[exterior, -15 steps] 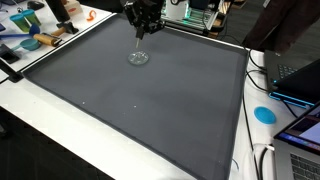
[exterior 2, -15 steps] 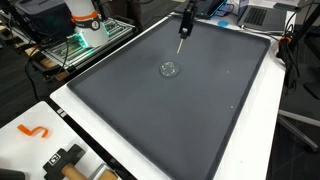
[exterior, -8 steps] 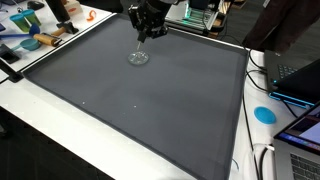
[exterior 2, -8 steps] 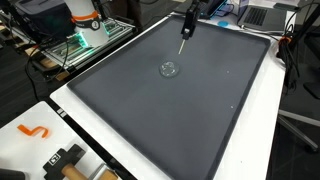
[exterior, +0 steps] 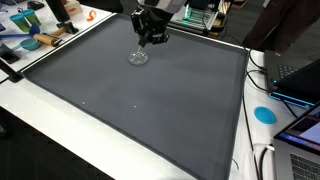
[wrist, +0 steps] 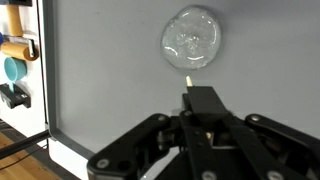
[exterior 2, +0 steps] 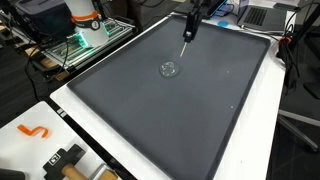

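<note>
The gripper (exterior: 150, 34) has its fingers pinched narrow on a thin stick (exterior 2: 184, 46), which hangs with its lower end down. The stick is already up off the grey worktop (exterior: 150, 110). In the wrist view its tip sits just beside the rim of the clear glass dish (wrist: 191, 38), and as far as I can judge it is not inside the dish. The dish rests flat on the worktop, below the gripper. No brand, label or writing can be read anywhere around the dish.
</note>
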{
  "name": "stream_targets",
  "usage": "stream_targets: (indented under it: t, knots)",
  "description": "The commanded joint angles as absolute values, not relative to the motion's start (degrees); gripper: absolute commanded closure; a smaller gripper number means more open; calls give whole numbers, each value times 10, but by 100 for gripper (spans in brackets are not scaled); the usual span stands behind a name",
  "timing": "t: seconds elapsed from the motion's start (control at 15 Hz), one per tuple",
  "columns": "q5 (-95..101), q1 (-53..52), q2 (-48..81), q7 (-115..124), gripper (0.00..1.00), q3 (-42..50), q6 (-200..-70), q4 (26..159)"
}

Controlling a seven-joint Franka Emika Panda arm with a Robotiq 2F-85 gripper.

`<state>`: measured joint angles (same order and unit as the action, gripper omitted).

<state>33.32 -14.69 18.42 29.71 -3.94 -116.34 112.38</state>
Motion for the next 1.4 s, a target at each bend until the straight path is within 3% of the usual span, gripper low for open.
stream_targets:
  t: [0.0, 1.33]
  knots:
    - [356, -162, 196, 332, 97, -33, -1141, 1113]
    - [350, -155, 199, 343, 97, -37, -1125, 1107]
